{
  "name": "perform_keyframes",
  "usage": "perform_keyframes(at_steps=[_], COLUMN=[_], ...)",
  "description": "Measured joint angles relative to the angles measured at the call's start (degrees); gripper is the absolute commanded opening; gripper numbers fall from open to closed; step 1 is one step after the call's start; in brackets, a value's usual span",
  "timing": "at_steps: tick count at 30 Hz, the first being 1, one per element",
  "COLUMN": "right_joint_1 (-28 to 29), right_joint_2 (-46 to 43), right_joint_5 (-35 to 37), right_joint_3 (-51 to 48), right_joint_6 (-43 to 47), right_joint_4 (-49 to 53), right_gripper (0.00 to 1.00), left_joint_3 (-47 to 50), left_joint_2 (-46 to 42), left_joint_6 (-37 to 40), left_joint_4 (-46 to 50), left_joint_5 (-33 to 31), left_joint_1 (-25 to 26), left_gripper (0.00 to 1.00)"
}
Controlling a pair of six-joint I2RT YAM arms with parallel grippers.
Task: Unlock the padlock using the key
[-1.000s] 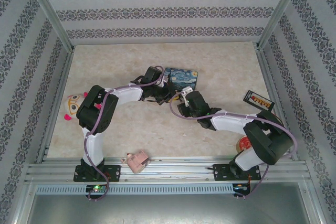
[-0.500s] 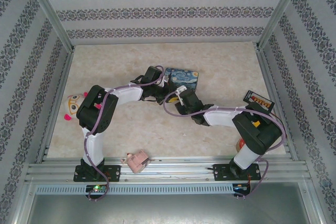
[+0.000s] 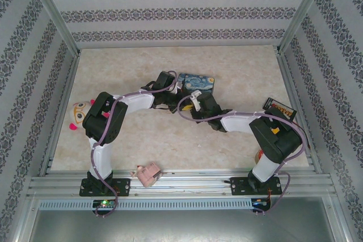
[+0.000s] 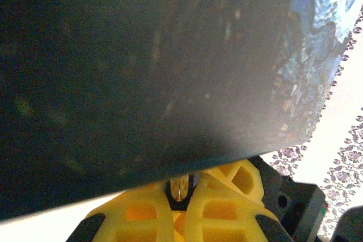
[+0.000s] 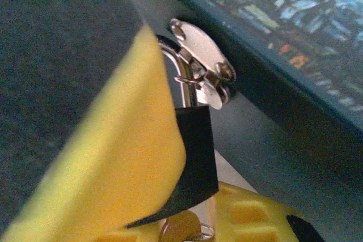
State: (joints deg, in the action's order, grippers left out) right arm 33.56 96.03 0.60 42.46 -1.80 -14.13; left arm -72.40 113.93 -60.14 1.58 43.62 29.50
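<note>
Left end effector (image 4: pixel 180 190) has its two yellow fingers (image 4: pixel 142 216) pressed to a narrow slit, and a small brass-coloured piece shows in that slit; what that piece is I cannot tell. In the top view this end effector sits near the middle of the marbled desk (image 3: pixel 125 66), at the 7 o'clock corner of the blue-and-yellow painted tin (image 3: pixel 197 82). A small toy figure (image 3: pixel 79 111) lies well apart at the desk's 9 o'clock edge, and a pink toy (image 3: pixel 146 174) rests by the near edge at about 7 o'clock. Just to the right, the right end effector (image 3: pixel 195 109) faces the left one below the tin's 6 o'clock side. Its wrist camera shows the padlock (image 5: pixel 197 151) close in front, its black body roughly upright and its silvery shackle (image 5: pixel 182 77) pointing to 12 o'clock. Flat silvery pieces (image 5: pixel 201 55), a riveted metal hasp with the shackle through it, are fixed to the tin's dark side wall. A blurred yellow finger (image 5: pixel 113 157) covers the padlock's 9 o'clock edge and a honeycombed one (image 5: pixel 255 213) sits at 5 o'clock; whether the right fingers are clamped on the padlock I cannot tell. At the desk's 3 o'clock edge lies a dark flat box with orange marks (image 3: pixel 279 107).
</note>
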Motion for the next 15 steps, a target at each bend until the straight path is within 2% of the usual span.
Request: perform_keyframes(at_steps=[9,15], right_joint_1=[-11.47,-15.65], right_joint_2=[-0.48,2.36], right_joint_5=[-28.72,-41.29], right_joint_3=[-0.63,-1.36], right_joint_6=[-5.66,-10.80], right_joint_4=[-1.42,-6.27], right_gripper=[0.00,0.00], left_joint_3=[-0.59,-0.59], left_joint_2=[0.00,0.00], left_joint_6=[0.07,-0.15], left_joint_4=[-1.79,-2.45], left_joint_5=[1.84,2.29], left_joint_1=[0.02,0.02], left_gripper=[0.00,0.01])
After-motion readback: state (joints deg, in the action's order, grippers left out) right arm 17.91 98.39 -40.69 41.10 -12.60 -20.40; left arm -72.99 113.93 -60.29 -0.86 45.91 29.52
